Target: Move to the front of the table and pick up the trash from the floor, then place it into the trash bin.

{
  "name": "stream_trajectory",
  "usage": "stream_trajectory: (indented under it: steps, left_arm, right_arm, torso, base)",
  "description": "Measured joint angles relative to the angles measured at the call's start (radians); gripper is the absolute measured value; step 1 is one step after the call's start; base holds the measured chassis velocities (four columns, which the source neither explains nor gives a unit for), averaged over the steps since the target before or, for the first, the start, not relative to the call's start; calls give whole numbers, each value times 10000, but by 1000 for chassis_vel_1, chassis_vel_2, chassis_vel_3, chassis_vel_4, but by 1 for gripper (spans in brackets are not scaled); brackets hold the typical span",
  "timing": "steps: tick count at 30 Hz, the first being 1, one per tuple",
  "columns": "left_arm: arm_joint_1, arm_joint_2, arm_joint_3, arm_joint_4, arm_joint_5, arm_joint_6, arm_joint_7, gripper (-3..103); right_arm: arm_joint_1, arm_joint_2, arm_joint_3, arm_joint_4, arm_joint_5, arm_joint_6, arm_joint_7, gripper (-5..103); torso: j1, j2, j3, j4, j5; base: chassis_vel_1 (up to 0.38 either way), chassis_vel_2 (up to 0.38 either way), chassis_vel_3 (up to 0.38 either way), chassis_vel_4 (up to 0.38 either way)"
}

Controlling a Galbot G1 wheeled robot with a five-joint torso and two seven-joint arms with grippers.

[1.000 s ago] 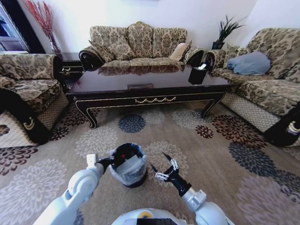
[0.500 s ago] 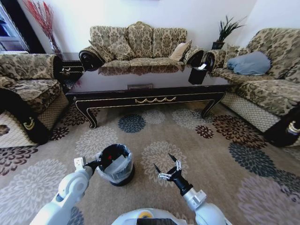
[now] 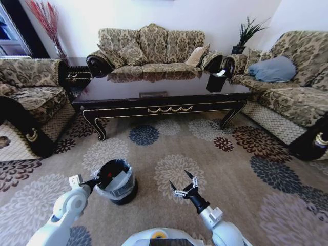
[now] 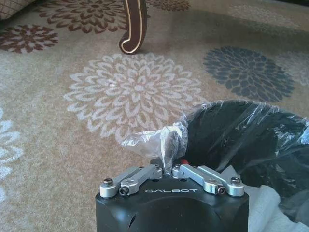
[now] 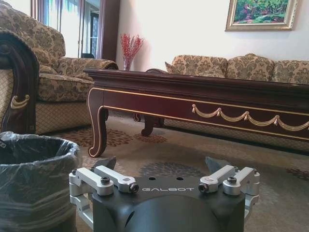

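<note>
The trash bin (image 3: 124, 185), black with a translucent bag liner, stands on the carpet in front of the table (image 3: 164, 88). My left gripper (image 3: 94, 181) is shut on a fold of the liner (image 4: 161, 141) at the bin's rim (image 4: 251, 108). Inside the bin lie a white piece (image 4: 263, 212) and a red bit (image 4: 183, 161) of trash. To the right of the bin my right gripper (image 3: 179, 179) hovers low over the carpet, open, with nothing between its fingers. The right wrist view has the bin (image 5: 34, 179) beside that gripper (image 5: 161, 164) and the table (image 5: 203, 94) beyond.
Patterned sofas (image 3: 148, 48) surround the table on three sides. A curved table leg (image 4: 133, 26) stands just beyond the bin. A black box (image 3: 216, 81) sits on the table's right end. Open carpet (image 3: 246, 179) lies to the right.
The bin has slid left across the carpet, pulled by my left gripper at its liner. My right gripper has barely moved.
</note>
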Motion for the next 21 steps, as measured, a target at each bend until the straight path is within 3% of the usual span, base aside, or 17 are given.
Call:
stream_trajectory:
  steps: [4, 6, 9, 10, 13, 18, 21]
  left_arm:
    - [28, -44, 73, -99, 33, -38, 6, 19]
    - [64, -58, 60, -145, 41, -49, 5, 19]
    - [253, -87, -129, -416, 41, -55, -10, 36]
    - [253, -87, -129, -416, 41, -55, -10, 36]
    - [517, -89, -554, -920, -144, -40, -93, 52]
    - [908, -107, -1085, -1503, -295, 18, -123, 62]
    - [1721, -282, -1759, -1967, -348, 55, 96, 79]
  right_arm:
    - [-1, 21, 32, -151, 27, 39, 41, 100]
    - [1, 23, 39, -167, 51, 46, 77, 100]
    - [56, 44, 62, -229, 154, 52, 134, 100]
    - [56, 44, 62, -229, 154, 52, 134, 100]
    - [103, 98, 85, -278, 196, 44, 217, 100]
    - [94, 110, 114, -300, 207, 30, 251, 100]
    - [86, 110, 144, -308, 201, -2, 347, 100]
  torso:
    - [0, 0, -1, -1, 4]
    - [0, 0, 0, -1, 3]
    - [0, 1, 0, 0, 1]
    - [0, 1, 0, 0, 1]
    - [0, 1, 0, 0, 2]
    - [0, 0, -1, -1, 2]
    - [-1, 0, 0, 1, 2]
  base:
    - [0, 0, 0, 0]
    - [0, 0, 0, 0]
    - [0, 0, 0, 0]
    - [0, 0, 0, 0]
    - [0, 0, 0, 0]
    - [0, 0, 0, 0]
    - [0, 0, 0, 0]
